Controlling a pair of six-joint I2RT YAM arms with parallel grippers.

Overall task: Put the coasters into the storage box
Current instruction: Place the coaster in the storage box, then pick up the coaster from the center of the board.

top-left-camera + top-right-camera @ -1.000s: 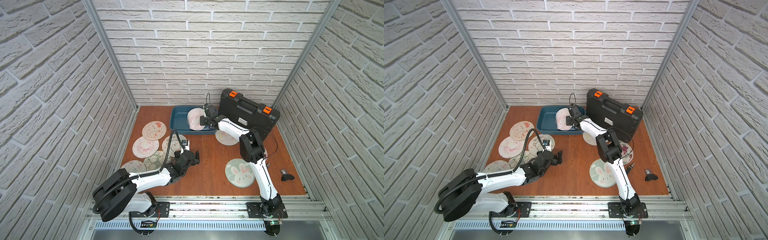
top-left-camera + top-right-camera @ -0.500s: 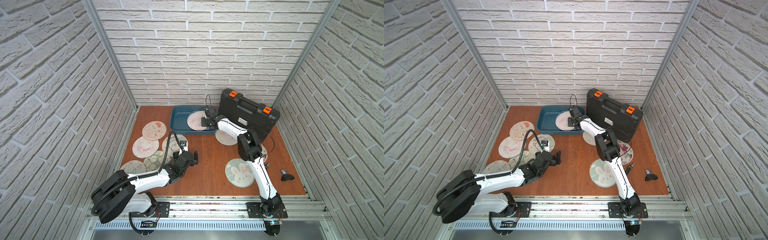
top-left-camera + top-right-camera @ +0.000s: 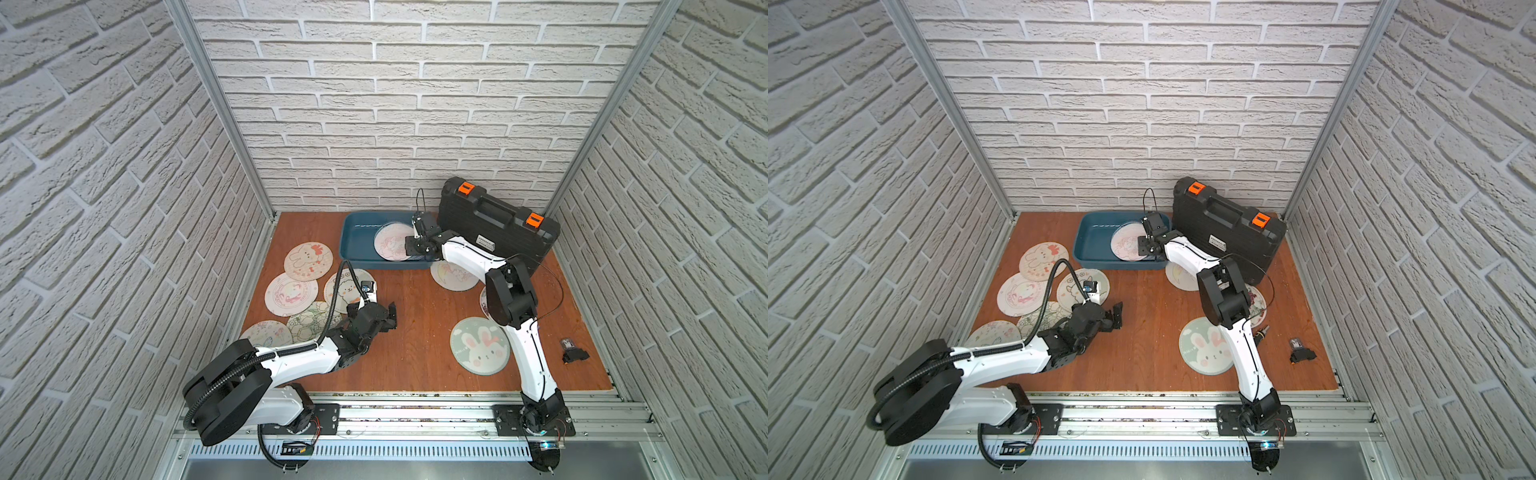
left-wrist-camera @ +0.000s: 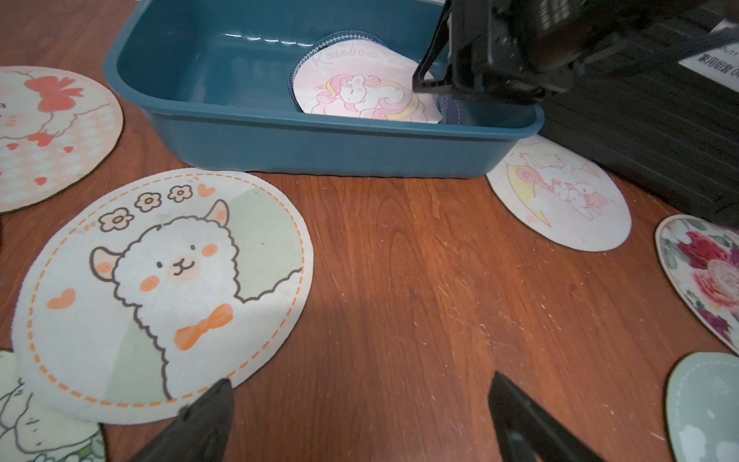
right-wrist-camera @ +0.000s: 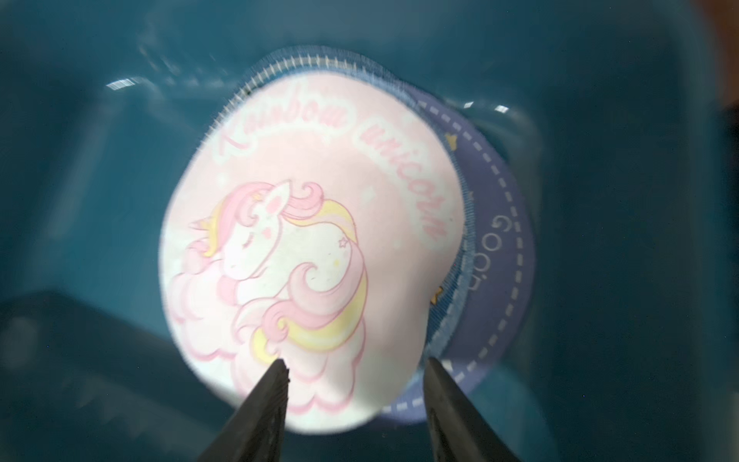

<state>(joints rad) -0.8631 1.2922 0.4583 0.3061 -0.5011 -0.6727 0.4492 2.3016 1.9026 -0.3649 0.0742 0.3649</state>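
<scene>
At the table's (image 3: 415,345) 12 o'clock, the right fingers (image 5: 260,408) stand apart over the unicorn coaster (image 5: 304,240), leaving it free, flat in the storage box (image 3: 357,249). The left fingers (image 4: 208,424), wide apart, hover beside the alpaca coaster (image 4: 160,280) toward 9 o'clock, seemingly to take it next.

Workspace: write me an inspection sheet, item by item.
Surface: wooden table, scuffed, no spills seen.
Job's things: storage box holds a unicorn coaster atop a blue coaster; eight more coasters lie on the table.
Clutter: black case beside the box; small black object near the table's right edge.
Grippers: left gripper open, empty, over bare wood; right gripper open above the unicorn coaster.
Cables: corrugated hose along the left arm; thin cable looping off the right arm; no snag visible.
Surroundings: brick-pattern walls; metal rail in front.
</scene>
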